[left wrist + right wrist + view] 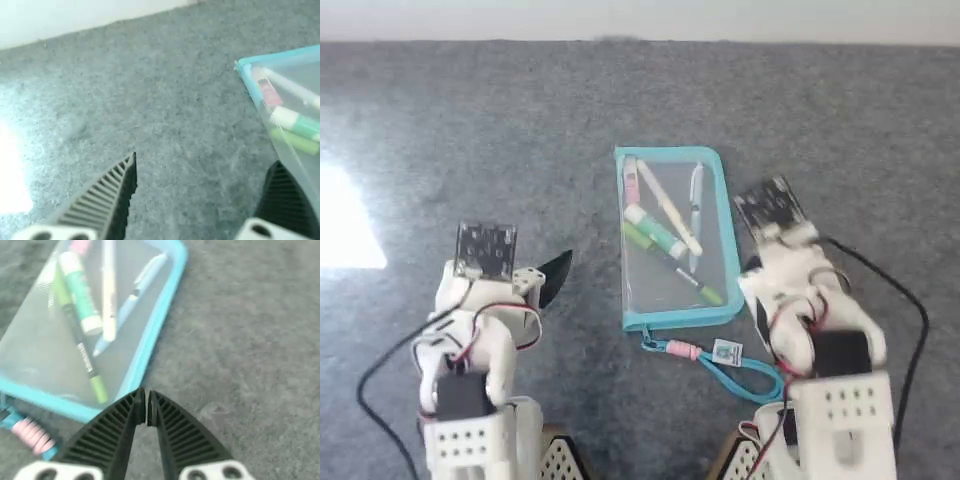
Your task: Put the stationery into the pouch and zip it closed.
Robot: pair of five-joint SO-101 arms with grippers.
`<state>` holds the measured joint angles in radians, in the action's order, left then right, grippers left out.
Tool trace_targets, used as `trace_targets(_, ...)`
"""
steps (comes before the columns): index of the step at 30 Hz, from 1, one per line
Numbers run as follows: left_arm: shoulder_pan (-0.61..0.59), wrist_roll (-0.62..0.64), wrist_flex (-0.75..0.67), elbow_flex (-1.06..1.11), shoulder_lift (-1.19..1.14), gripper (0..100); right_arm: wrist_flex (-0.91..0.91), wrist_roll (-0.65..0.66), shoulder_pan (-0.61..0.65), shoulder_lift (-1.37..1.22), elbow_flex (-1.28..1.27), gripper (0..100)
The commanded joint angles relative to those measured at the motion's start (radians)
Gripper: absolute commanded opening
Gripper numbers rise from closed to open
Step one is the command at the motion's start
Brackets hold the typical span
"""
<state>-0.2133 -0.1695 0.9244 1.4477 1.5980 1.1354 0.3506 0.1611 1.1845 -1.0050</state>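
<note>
The clear pouch (675, 240) with a teal border lies flat in the middle of the grey mat. Inside it are a green-and-white glue stick (655, 231), a white pen (670, 212), a pale blue pen (695, 215) and a green marker (670, 262). A teal strap (745, 375) with a pink bead trails from its near corner. My left gripper (200, 185) is open over bare mat, left of the pouch (287, 110). My right gripper (146, 399) is shut on nothing, just off the near right edge of the pouch (90, 325).
The grey mat (470, 130) runs to a pale wall at the back. A bright patch of light (345, 225) falls on its left side. Both arm bases stand at the near edge, and a black cable (900, 290) loops beside the right arm.
</note>
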Motion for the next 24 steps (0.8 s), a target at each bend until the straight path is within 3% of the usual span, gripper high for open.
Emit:
trace_targets(1,-0.009,0.018,0.021,0.091,0.233,37,-0.033,-0.012,-0.03,0.213,-0.144,0.8)
trace_targets(14,-0.012,0.015,0.002,0.236,0.189,37,0.058,-0.006,-0.041,0.634,-0.516,0.8)
trace_targets(24,-0.011,0.012,0.221,0.237,0.187,37,0.059,-0.009,-0.285,0.63,-0.678,0.8)
